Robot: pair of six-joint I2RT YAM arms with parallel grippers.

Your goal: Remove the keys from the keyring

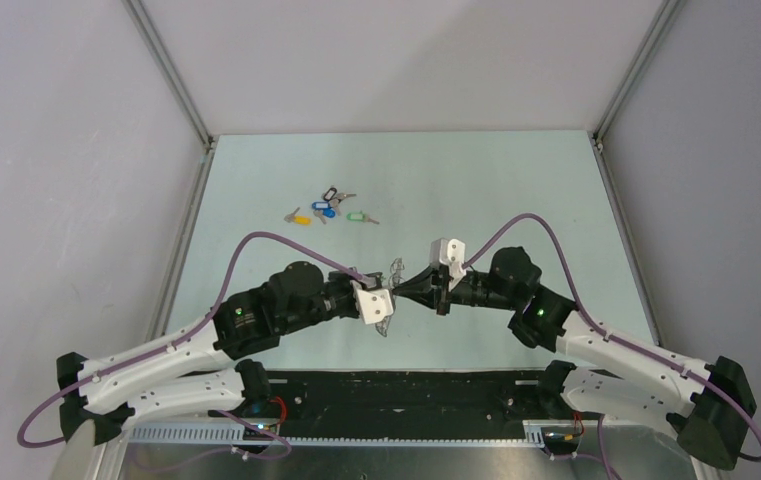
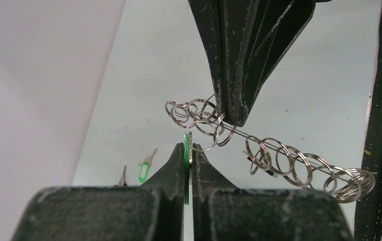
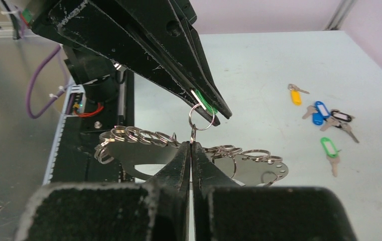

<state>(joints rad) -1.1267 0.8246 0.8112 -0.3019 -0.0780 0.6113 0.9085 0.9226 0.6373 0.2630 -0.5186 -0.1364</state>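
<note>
The keyring (image 3: 251, 170) is a flat grey oval plate with several small silvery split rings along its edge, held in the air between both grippers. It also shows in the left wrist view (image 2: 299, 165). My right gripper (image 3: 191, 144) is shut on a small split ring at the plate's edge and enters the left wrist view from above (image 2: 231, 119). My left gripper (image 2: 189, 146) is shut on a green tag (image 3: 203, 103) with a thin silvery key beside it. A small ring (image 3: 201, 118) links the tag to the plate. The grippers meet tip to tip (image 1: 398, 292).
Loose keys with plastic tags lie on the far table: yellow (image 3: 295, 95), blue (image 3: 320, 111), black (image 3: 340, 116), green (image 3: 329, 148). From above they cluster left of centre (image 1: 326, 208). The black base rail (image 1: 406, 395) runs along the near edge.
</note>
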